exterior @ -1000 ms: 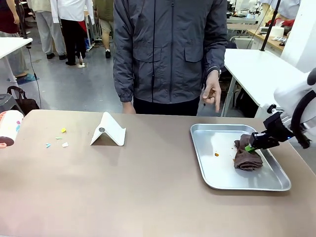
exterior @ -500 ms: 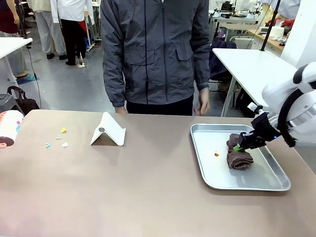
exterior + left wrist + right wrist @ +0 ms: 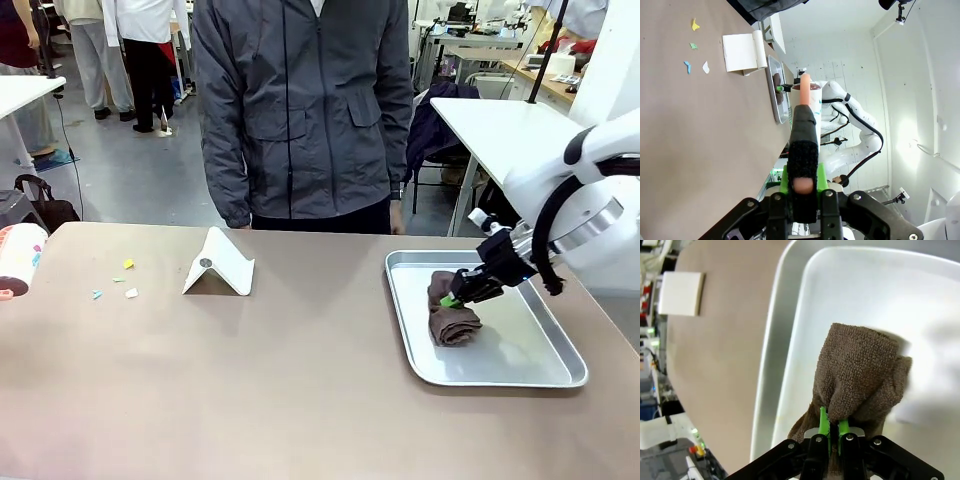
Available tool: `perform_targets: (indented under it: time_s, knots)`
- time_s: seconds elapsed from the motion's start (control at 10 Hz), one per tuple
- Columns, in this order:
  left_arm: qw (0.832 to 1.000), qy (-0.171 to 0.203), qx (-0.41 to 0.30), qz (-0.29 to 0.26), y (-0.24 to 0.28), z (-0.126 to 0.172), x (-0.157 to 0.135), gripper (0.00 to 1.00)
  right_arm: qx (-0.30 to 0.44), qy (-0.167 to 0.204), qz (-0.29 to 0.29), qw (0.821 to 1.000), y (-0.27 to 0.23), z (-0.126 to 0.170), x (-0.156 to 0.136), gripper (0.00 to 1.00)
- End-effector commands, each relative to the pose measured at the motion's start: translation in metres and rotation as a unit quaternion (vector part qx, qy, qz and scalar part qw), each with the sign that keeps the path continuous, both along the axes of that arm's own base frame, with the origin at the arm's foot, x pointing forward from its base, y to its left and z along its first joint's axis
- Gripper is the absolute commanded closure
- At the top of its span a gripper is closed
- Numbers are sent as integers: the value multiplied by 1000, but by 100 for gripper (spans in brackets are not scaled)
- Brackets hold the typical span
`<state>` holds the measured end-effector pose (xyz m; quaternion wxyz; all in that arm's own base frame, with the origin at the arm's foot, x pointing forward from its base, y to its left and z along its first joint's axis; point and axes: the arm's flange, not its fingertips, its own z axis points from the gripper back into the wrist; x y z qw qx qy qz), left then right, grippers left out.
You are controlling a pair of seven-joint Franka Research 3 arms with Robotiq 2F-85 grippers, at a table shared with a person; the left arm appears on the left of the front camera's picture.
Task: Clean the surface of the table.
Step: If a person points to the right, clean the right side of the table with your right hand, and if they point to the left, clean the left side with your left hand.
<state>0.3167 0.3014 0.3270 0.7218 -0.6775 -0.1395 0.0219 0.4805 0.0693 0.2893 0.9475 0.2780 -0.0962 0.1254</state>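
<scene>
The brownish-tan table point(image 3: 250, 380) carries small coloured paper scraps point(image 3: 128, 264) near its left end; they also show as scraps point(image 3: 695, 24) in the left wrist view. My right gripper point(image 3: 455, 298) is shut on a brown cloth point(image 3: 452, 322) and holds it against the floor of the metal tray point(image 3: 520, 375), in the tray's left part. The right wrist view shows the green pads point(image 3: 824, 426) pinching the cloth point(image 3: 860, 370). My left gripper point(image 3: 802, 125) is shut on a printed roll, held above the table's left end and pointing along the table point(image 3: 700, 150).
A white folded card point(image 3: 220, 263) stands left of centre, between the scraps and the tray. A printed roll point(image 3: 15, 258) is held up by my left gripper at the left edge. A person in a grey jacket point(image 3: 300, 110) stands at the far side.
My right gripper has dragged the cloth from the tray's right part to its left part, over an orange speck. The person has shifted left and lowered a pointing hand.
</scene>
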Motion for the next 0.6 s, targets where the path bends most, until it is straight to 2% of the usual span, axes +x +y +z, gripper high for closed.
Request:
perform_targets:
  time_s: [0.0,0.3,0.5]
  knots:
    - [1000,-5,-7,-2,0,5,-2,100,8,9,48,999,26,-22,-4,93]
    - [1000,-5,-7,-2,0,5,-2,100,-6,8,68,998,37,-25,-6,93]
    - [1000,-5,-7,-2,0,5,-2,100,-22,3,43,999,20,-23,-4,93]
